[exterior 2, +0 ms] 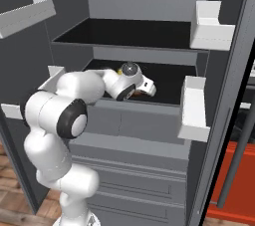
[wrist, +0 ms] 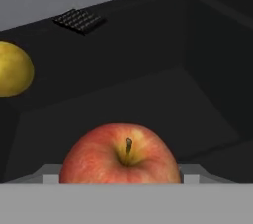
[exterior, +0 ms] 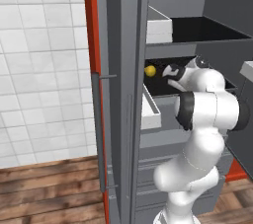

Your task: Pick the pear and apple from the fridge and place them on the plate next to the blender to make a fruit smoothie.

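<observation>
Reaching into the open fridge (exterior 2: pixel 149 1), the hand (exterior 2: pixel 149 88) is over the middle black shelf (exterior 2: pixel 169 78). Whether it grips or is released, I cannot tell. On this shelf the apple (wrist: pixel 121 155) sits right in front of the hand, stem up. Beside it on the same shelf lies the pear (exterior: pixel 150 71), apart from the apple.

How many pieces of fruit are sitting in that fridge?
2. A red apple lies on the black shelf right at the robot's hand, and a yellow pear lies apart from it, farther along the same shelf. The arm may hide others.
</observation>
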